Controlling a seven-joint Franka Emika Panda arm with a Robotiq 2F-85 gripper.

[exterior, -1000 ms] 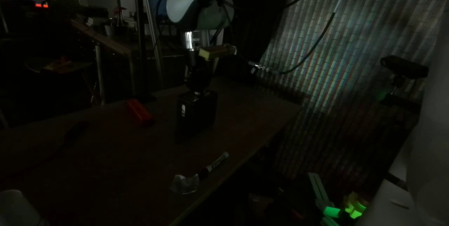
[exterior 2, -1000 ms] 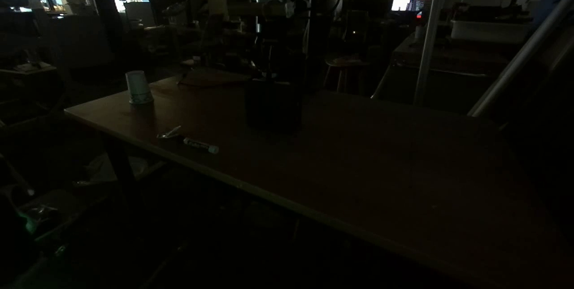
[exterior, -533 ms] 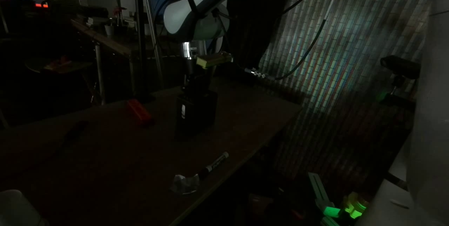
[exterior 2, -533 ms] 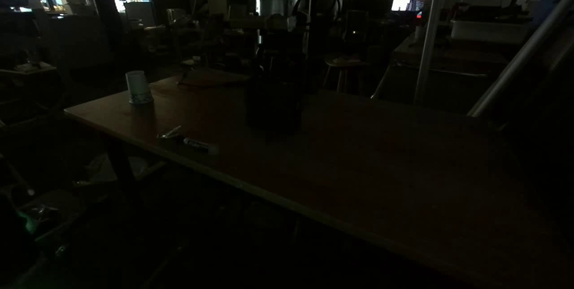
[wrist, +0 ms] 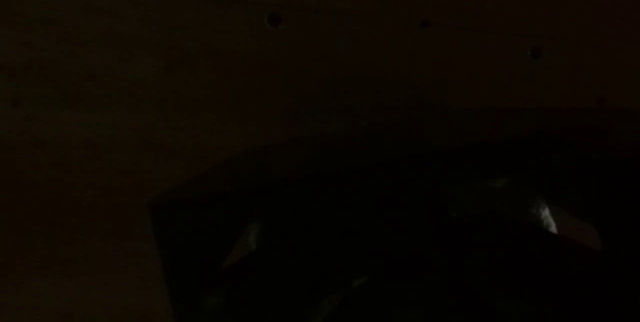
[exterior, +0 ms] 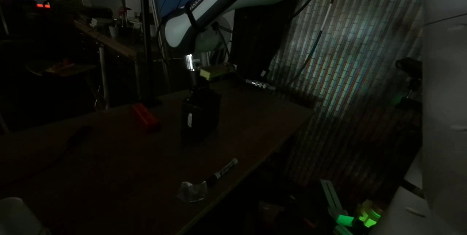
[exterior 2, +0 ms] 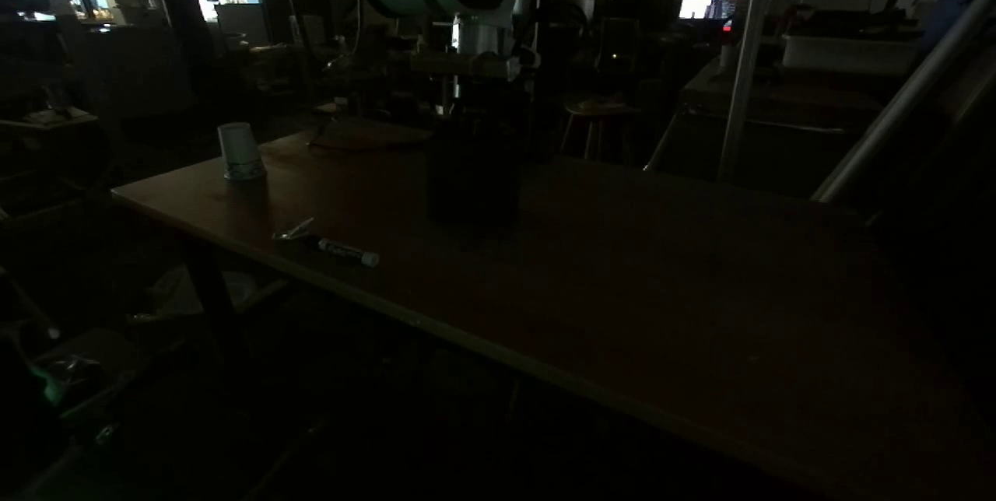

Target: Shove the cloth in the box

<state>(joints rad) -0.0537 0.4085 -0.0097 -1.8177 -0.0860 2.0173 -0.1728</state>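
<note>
The room is very dark. A black box (exterior: 201,118) with a small white label stands upright on the table; it shows in both exterior views (exterior 2: 472,182). My gripper (exterior: 199,94) points straight down at the box's open top, and its fingers appear to be inside. In an exterior view the dark gripper (exterior 2: 484,118) merges with the box. In the wrist view the box's dark edge (wrist: 165,252) shows below the table, with a few pale patches inside it. I cannot tell whether these are the cloth; no cloth can be made out. The finger opening is lost in the dark.
A red object (exterior: 145,115) lies on the table beside the box. A marker (exterior: 225,168) and crumpled clear plastic (exterior: 192,191) lie near the table edge. An upside-down pale cup (exterior 2: 242,151) stands at a far corner. A metal post (exterior: 147,45) rises behind the table.
The arm has come down and my gripper has sunk deeper into the box's opening. The box has shifted slightly. A pale spot seen at its top a second ago no longer shows.
</note>
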